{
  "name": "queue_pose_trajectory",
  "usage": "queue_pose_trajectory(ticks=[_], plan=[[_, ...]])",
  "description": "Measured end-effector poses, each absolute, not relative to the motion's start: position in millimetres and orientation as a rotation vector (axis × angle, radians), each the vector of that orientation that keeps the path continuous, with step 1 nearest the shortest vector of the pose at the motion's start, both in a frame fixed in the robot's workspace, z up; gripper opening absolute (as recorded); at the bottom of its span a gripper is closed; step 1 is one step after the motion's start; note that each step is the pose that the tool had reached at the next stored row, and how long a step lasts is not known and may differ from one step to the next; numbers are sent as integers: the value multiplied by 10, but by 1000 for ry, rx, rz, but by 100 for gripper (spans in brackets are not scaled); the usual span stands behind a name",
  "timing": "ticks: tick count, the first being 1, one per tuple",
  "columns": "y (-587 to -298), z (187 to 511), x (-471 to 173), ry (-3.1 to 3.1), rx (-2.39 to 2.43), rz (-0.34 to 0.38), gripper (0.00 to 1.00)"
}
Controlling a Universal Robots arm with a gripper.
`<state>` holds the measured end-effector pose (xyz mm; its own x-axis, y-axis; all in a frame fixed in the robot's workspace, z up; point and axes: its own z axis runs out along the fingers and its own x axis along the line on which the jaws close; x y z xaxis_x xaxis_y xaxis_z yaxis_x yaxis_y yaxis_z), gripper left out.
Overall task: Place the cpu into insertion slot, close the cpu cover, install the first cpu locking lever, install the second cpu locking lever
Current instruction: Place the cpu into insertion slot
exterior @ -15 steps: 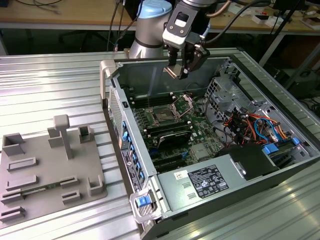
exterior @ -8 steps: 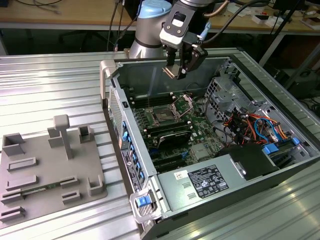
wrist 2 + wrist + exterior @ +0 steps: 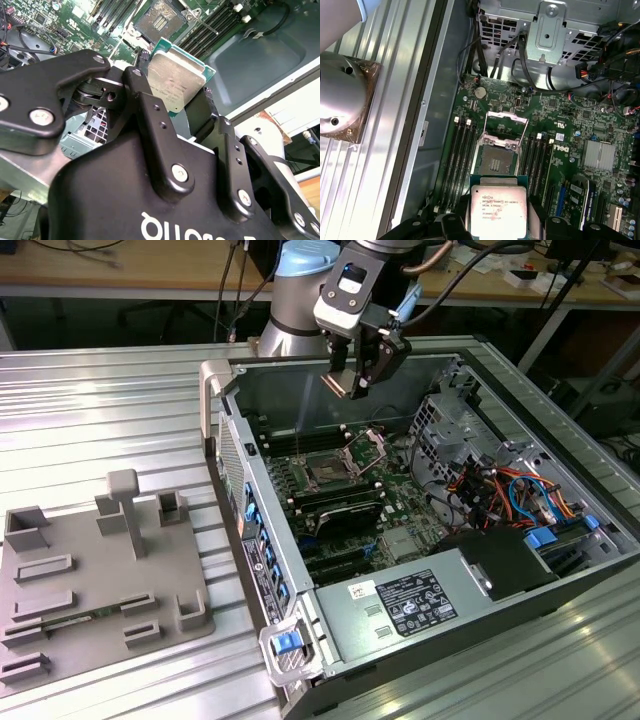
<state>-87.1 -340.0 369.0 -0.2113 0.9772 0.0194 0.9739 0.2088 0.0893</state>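
Observation:
My gripper [image 3: 353,383] hangs above the open computer case, shut on the cpu [image 3: 497,210], a flat square chip with a silver top and green edge. In the second wrist view the black fingers [image 3: 140,85] clamp the cpu [image 3: 175,80] by two opposite edges. The insertion slot [image 3: 496,161] lies bare on the motherboard below and a little ahead of the chip, its dark centre showing. The cpu cover [image 3: 506,127] is swung open beyond the slot. In the exterior view the insertion slot [image 3: 328,468] sits under the gripper, with the cover [image 3: 368,448] raised beside it. I can make out the locking levers.
Long black memory slots [image 3: 461,160] flank the socket on both sides. A drive cage [image 3: 450,430] with cables stands to the exterior view's right, and the power supply [image 3: 420,600] is in front. A grey fixture plate [image 3: 100,580] lies outside the case on the exterior view's left.

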Motion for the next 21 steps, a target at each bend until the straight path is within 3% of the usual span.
queue_pose_trajectory(ticks=[21], plan=[[-3400,3565,-873,2367,1997,126,55]])
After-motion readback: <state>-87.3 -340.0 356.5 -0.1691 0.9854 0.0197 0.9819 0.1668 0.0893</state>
